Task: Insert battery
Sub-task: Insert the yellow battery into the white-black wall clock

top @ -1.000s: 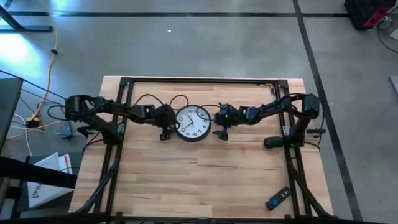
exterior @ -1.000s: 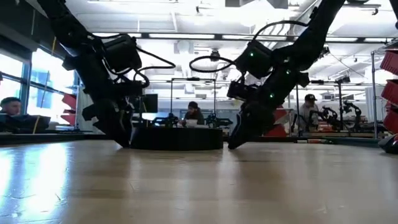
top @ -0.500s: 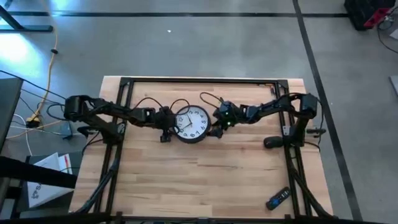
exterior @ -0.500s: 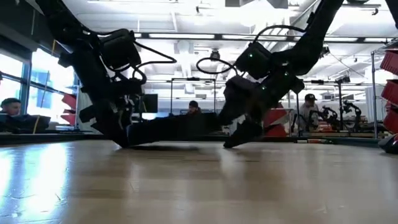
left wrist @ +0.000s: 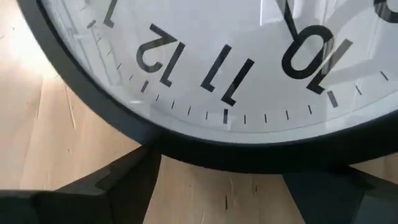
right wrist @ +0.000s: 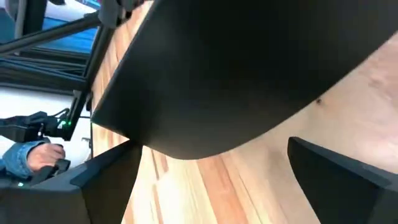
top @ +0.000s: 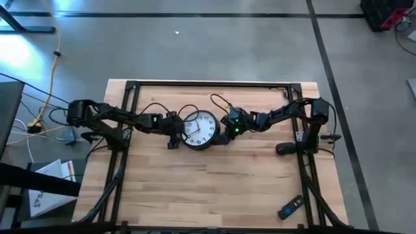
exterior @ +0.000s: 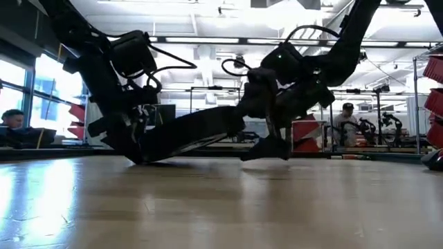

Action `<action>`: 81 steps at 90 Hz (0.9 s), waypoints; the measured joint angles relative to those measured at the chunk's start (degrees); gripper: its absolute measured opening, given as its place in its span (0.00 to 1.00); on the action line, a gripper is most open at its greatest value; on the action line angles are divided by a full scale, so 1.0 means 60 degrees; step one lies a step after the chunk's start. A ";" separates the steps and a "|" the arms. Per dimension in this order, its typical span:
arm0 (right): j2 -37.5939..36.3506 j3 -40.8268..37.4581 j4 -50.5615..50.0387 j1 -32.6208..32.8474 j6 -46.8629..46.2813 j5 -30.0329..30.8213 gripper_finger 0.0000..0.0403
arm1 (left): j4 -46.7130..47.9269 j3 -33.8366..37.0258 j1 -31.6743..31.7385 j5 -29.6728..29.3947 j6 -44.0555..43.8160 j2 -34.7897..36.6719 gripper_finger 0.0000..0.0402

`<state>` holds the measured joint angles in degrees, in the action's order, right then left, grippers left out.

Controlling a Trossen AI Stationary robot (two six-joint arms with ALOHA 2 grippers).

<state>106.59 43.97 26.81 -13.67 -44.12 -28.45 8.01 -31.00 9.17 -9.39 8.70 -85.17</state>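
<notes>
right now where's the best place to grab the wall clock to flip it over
Grip the black rim of the wall clock at opposite edges, coming in from each side. It is a flat round disc, tilted with its right edge raised off the table, so only the rim gives purchase. The left claw and right claw sit there.

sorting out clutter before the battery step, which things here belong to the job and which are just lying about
In the job:
- wall clock, face up, right edge tilted off the table
- left gripper at its left rim
- right gripper under its raised right rim

Lying about:
- remote control near the table's front right corner
- dark object by the right arm's base
</notes>
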 joint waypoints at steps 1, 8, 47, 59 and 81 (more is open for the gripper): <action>-0.0002 0.0000 0.0007 0.0007 -0.0002 0.0010 0.93 | 0.0006 0.0000 0.0000 -0.0002 -0.0010 0.0000 0.76; -0.0008 0.0000 0.0078 0.0074 -0.0040 0.0089 0.93 | 0.0072 0.0000 0.0000 -0.0020 -0.0015 0.0000 0.76; 0.0000 0.0018 0.0156 0.0607 0.0219 0.1015 0.93 | 0.0226 0.0004 0.0004 -0.0028 -0.0169 0.0000 0.76; 0.0004 0.0035 0.0504 0.0624 0.0209 0.0967 0.93 | 0.0225 0.0007 0.0004 -0.0028 -0.0115 0.0000 0.76; 0.0004 0.0040 0.0589 0.0568 0.0242 0.0631 0.93 | 0.0231 0.0007 -0.0015 -0.0036 -0.0112 0.0000 0.76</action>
<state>106.61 44.21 30.34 -10.26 -42.67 -24.66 9.40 -30.96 9.08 -9.61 8.02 -85.17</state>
